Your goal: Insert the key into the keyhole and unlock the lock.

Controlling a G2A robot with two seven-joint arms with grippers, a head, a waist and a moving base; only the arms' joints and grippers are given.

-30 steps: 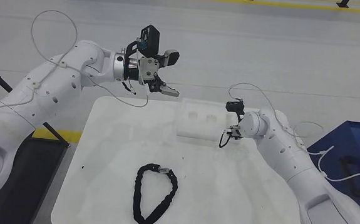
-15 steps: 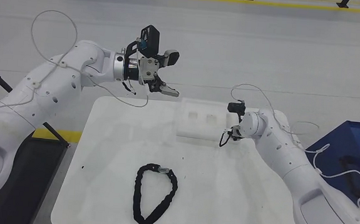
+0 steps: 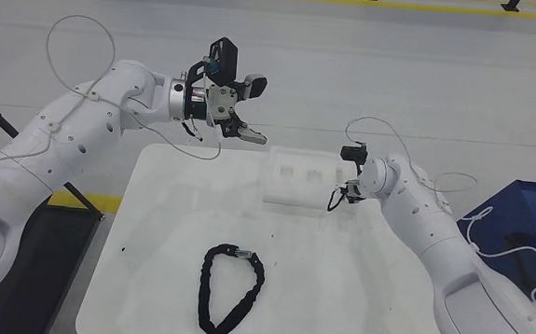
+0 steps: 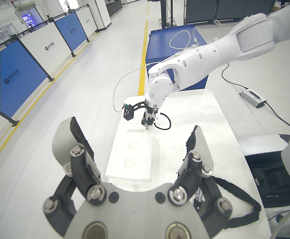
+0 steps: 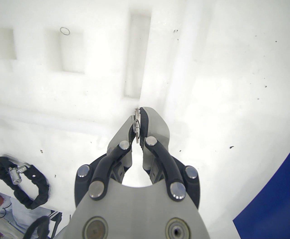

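Your right arm has shifted slightly in the last second. In the top view its wrist has drawn away from the end of the foam tray point(image 3: 297, 180), toward 1 o'clock. The left arm has kept its place.

The right gripper point(image 5: 137, 112) is pinched narrow on the key point(image 5: 136, 132). The key stands on edge between the pads with its split ring point(image 5: 135, 125) caught alongside, just off the end of the long slot point(image 5: 137, 56). I read that as the key coming free of the tray, so the pick looks done and the carry to the lock remains.

The chain lock point(image 3: 229, 291) lies well apart at 7 o'clock on the table point(image 3: 160, 244). The left gripper point(image 3: 250, 134) hangs wide open and empty past the table's far edge at 11 o'clock.

The tray is matte white foam with square-cut recesses, and a loose wire ring point(image 5: 65, 31) lies at the rim of one. The key is thin, flat, bright metal, which gives the ribbed rubber pads little to hold, so it may pivot under load. The chain wears a bunched black fabric sleeve and lies as a limp loop. Its ends meet at a small shiny lock cylinder point(image 5: 16, 175). On the smooth tabletop it will likely slide unless you steady it with the left gripper.
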